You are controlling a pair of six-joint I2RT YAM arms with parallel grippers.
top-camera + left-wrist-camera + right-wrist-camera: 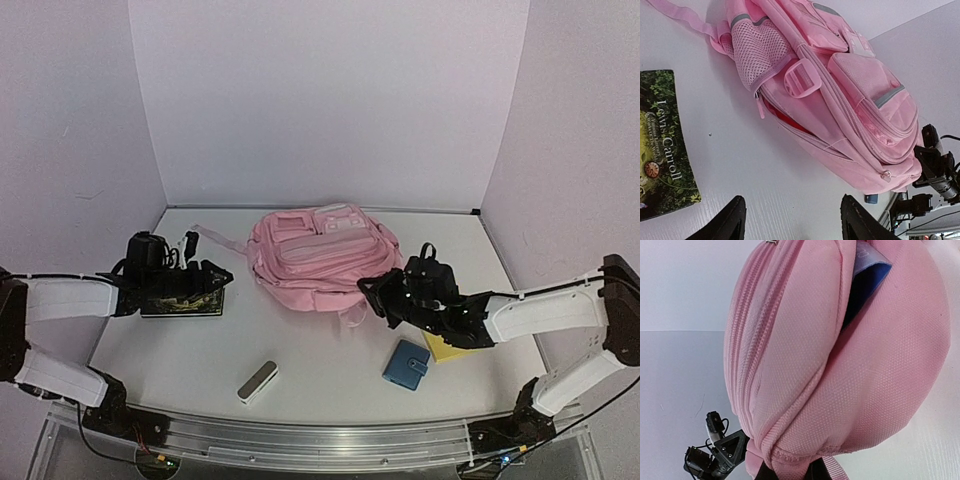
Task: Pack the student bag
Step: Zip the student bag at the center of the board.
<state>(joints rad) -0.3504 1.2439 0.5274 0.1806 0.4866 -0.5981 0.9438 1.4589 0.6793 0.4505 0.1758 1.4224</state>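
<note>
While left fingers [731,221] gape nearby — empty — right fingers [374,291] pinch the student bag [318,262].

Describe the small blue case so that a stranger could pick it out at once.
Start at the pink backpack in the middle of the white table, then come toward the near right corner. There, beside a yellow pad, lies a small blue case. It is the only blue thing lying on the tabletop, squarish, with a small closing tab on one edge.
</note>
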